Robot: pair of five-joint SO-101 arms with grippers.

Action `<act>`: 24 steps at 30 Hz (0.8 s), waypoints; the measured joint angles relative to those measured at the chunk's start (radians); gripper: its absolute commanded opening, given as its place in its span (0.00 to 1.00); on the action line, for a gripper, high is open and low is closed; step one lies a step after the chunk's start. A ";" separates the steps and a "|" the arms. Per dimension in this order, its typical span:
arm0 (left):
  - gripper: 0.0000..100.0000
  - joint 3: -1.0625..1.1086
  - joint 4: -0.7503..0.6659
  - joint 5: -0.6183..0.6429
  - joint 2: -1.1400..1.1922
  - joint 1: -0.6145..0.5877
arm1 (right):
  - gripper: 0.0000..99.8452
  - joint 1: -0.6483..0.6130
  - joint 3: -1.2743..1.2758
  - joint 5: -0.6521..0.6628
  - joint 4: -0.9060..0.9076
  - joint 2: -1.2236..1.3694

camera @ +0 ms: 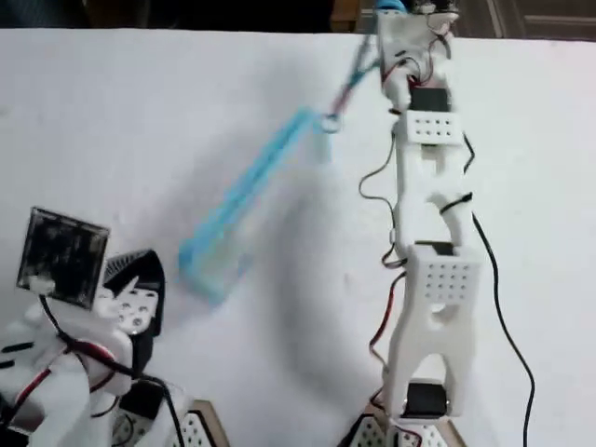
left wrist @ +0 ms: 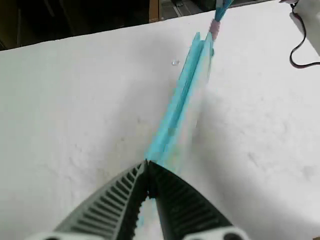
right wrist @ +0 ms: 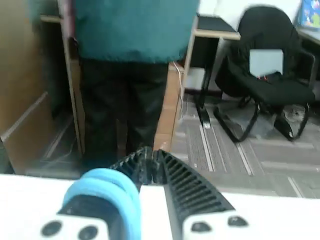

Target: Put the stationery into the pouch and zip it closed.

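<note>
The blue translucent pouch (camera: pixel 247 196) is stretched slantwise above the white table (camera: pixel 140 121), edge-on, and I cannot tell what is inside it. My left gripper (camera: pixel 160 275) is at its near end, and its black fingers (left wrist: pixel 170 200) are shut just short of the pouch (left wrist: pixel 180 105). From the far end a pink and blue zipper pull (camera: pixel 346 88) (left wrist: pixel 216 22) runs up to my right gripper (camera: pixel 377 42) at the table's far edge. The right gripper (right wrist: pixel 151 160) is shut there, apparently on the pull, with nothing showing between its tips.
The right arm (camera: pixel 428 261) lies stretched along the right side of the table with loose cables (camera: pixel 503 317) beside it. A black square plate (camera: pixel 63 256) sits on the left arm by its gripper. Past the far edge are a standing person (right wrist: pixel 130 60) and a black chair (right wrist: pixel 265 70).
</note>
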 measured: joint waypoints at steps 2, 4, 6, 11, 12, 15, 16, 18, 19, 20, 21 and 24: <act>0.02 0.000 0.000 0.000 -0.014 0.003 | 0.02 0.003 -0.075 0.000 0.074 0.018; 0.02 0.000 0.000 0.000 -0.014 0.000 | 0.02 0.000 -0.157 0.000 0.160 0.021; 0.02 0.000 0.000 0.000 -0.011 0.002 | 0.02 -0.015 -0.229 0.000 0.256 0.023; 0.02 0.000 0.000 0.000 -0.012 0.000 | 0.02 -0.071 -0.347 0.000 0.460 0.023; 0.02 0.000 0.000 0.000 -0.012 0.000 | 0.02 -0.078 -0.359 0.000 0.496 0.023; 0.02 0.000 0.000 0.000 -0.014 0.000 | 0.02 -0.084 -0.374 0.025 0.612 0.023; 0.02 0.000 0.000 0.000 -0.014 0.000 | 0.02 -0.084 -0.376 0.046 0.655 0.021; 0.02 0.000 0.000 0.000 -0.014 0.000 | 0.02 -0.089 -0.376 0.074 0.746 0.021; 0.02 0.000 0.000 0.000 -0.014 0.000 | 0.02 -0.091 -0.376 0.077 0.787 0.021; 0.02 0.000 0.000 0.000 -0.014 0.000 | 0.02 -0.091 -0.377 0.080 0.830 0.021; 0.02 0.000 -0.002 0.000 -0.014 0.000 | 0.02 -0.091 -0.377 0.081 0.876 0.021; 0.02 0.000 -0.020 0.000 -0.014 0.000 | 0.02 -0.074 -0.377 0.081 1.031 0.021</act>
